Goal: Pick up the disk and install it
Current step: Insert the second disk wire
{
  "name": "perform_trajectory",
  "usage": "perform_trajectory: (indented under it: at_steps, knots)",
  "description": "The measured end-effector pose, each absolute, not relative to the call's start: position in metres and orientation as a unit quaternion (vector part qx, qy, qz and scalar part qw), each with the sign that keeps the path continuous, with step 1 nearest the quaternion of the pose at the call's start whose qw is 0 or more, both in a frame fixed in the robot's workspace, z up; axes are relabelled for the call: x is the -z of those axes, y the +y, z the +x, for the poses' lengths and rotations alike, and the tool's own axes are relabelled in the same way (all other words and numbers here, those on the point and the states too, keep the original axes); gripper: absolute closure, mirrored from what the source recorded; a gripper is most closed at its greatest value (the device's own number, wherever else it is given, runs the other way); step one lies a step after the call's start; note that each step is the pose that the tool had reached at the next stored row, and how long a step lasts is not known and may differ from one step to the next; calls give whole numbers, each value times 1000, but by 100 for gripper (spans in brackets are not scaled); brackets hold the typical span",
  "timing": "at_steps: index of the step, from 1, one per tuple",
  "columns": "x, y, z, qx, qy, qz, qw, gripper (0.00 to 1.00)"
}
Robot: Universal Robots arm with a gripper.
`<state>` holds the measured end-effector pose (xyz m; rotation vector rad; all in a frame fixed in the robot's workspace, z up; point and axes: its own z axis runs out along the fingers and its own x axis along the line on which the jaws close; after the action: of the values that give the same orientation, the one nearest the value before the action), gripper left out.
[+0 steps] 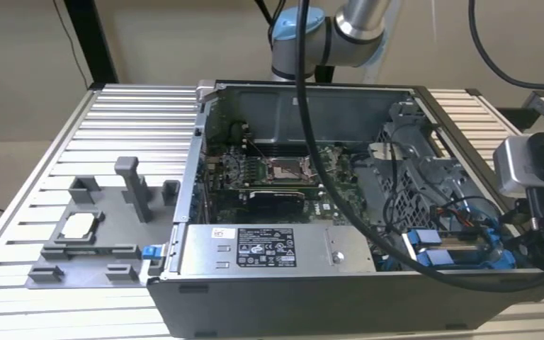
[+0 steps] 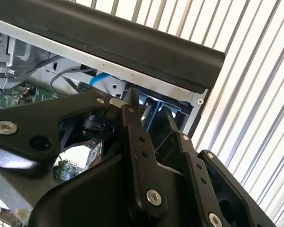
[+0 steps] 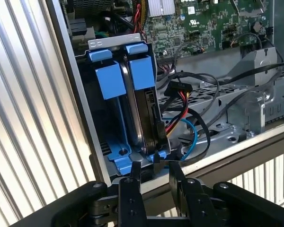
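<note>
The hand (image 3: pixel 152 171), its fingers parted and grasping nothing, hovers just above the disk (image 3: pixel 141 106) in its bay; it should draw away.

Soft, even light fills my room in the exterior view. The ribbed silver metal table (image 1: pixel 111 120) shines pale, and bright white glare burns its slats in both wrist views. My black gripper (image 2: pixel 149 111) looks dark and shadowy up close.
</note>
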<state>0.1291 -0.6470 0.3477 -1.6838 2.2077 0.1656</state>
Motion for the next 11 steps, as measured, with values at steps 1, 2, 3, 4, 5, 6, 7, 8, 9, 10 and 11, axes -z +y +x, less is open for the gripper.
perform_trajectory:
  at_steps: [1, 2, 3, 4, 5, 6, 7, 8, 9, 10, 11]
  knots:
    - [-348, -647, 129, -58, 782, -594, 179, 0]
    - [-348, -647, 129, -58, 783, -593, 179, 0]
    - [-348, -647, 129, -58, 784, -592, 180, 0]
    - [-348, -647, 129, -58, 785, -590, 180, 0]
    - [-348, -647, 129, -59, 786, -589, 181, 0]
    - [-349, -647, 129, -59, 787, -587, 181, 0]
    - [-350, -647, 129, -59, 787, -586, 182, 0]
    - [-350, -647, 129, -59, 789, -584, 182, 0]
    - [-352, -647, 129, -59, 791, -581, 183, 0]
    - [-353, -647, 129, -60, 792, -579, 184, 0]
    - [-355, -647, 129, -61, 793, -577, 185, 0]
